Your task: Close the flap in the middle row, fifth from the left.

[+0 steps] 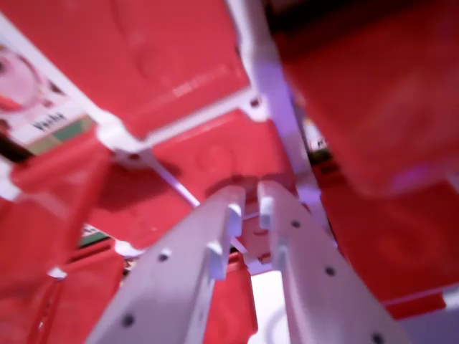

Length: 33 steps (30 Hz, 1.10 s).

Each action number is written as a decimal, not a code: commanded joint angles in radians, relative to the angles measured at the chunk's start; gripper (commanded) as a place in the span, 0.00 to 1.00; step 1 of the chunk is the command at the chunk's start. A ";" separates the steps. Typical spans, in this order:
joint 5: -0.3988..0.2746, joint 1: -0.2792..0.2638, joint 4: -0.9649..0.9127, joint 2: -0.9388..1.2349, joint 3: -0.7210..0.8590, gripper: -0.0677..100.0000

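The wrist view is very close to a red game board with white frame bars point(269, 79) between its flaps. My gripper point(251, 204) comes up from the bottom edge, its two white fingers point(222, 229) almost together and holding nothing. Its tips are over a red flap point(215, 161) lying flat at the middle of the picture. Whether they touch it I cannot tell. A large blurred red flap point(373, 93) stands out toward the camera at the wrist view's right. I cannot tell rows or positions from here.
At the wrist view's left, a picture card with a name label point(43, 107) shows in one cell. Below it another blurred red flap point(50, 215) sticks out. A flat red flap point(143, 50) fills the top. A pale surface point(269, 308) shows between the fingers at the bottom.
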 commanded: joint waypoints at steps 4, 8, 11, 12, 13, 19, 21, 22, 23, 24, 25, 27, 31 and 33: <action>-0.008 -0.008 -0.023 0.057 -0.120 0.02; -0.014 -0.009 0.002 0.089 -0.110 0.02; -0.023 -0.012 0.032 0.137 -0.083 0.02; -0.023 -0.014 0.037 0.161 -0.066 0.02; -0.025 -0.014 0.040 0.189 -0.044 0.02; -0.046 -0.015 0.041 0.365 0.074 0.02; -0.055 -0.014 0.041 0.426 0.115 0.02; -0.063 -0.014 0.041 0.459 0.140 0.02; -0.071 -0.014 0.041 0.492 0.167 0.02; -0.080 -0.012 0.041 0.525 0.195 0.02; -0.089 -0.012 0.041 0.558 0.222 0.02; -0.109 -0.014 0.041 0.621 0.279 0.02; -0.143 -0.023 0.041 0.750 0.387 0.02; -0.164 -0.029 0.038 0.816 0.445 0.02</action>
